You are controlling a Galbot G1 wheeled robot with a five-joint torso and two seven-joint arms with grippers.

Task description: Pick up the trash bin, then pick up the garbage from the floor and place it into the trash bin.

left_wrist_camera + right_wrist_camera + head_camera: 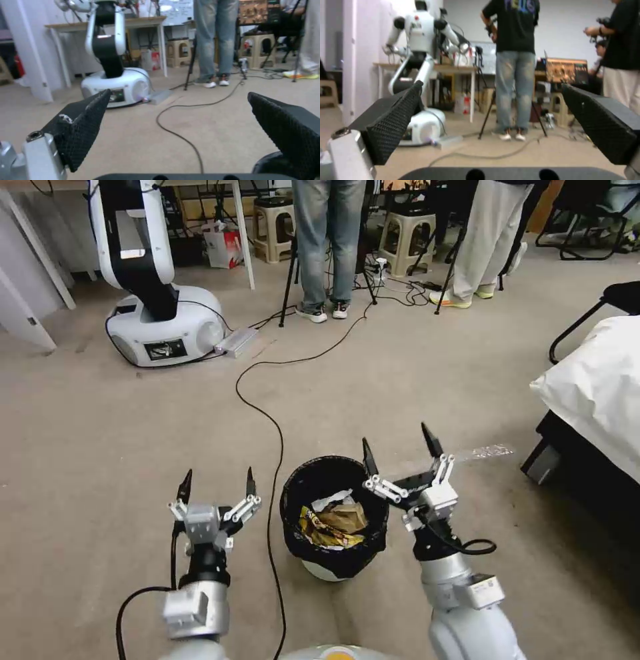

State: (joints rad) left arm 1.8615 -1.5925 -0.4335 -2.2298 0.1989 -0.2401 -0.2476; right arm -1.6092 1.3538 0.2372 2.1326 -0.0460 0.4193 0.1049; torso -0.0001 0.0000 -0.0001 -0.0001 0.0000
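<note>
Beige carpet floor [133, 433] runs bare across most of the head view, with wide open room to the left and far side of the small round white plastic trash bin with its glossy black bag liner [333, 513]. That bin stands upright on the floor, near the robot and between its two arms. Inside it lies the garbage [332, 519]: a crumpled brown paper bag, a yellow wrapper and a bit of white tissue; no print on them can be read.

The left claw [215, 485] hangs left of the bin and apart from it, black-tipped fingers spread wide with nothing between them. In the left wrist view that left claw [180, 100] frames bare floor and a thin black cable [180, 130]. The right claw [402, 445] hovers at the bin's far right rim, also spread wide and empty; whether one finger touches the rim I cannot tell. The same cable snakes from the far side past the bin's left edge, between the bin and the left arm.

To the right, a bed with a white sheet over a dark frame [593, 393] closes off that side. Far left stands another white and black robot on a rounded base [157, 320], its panel label too small to read.
</note>
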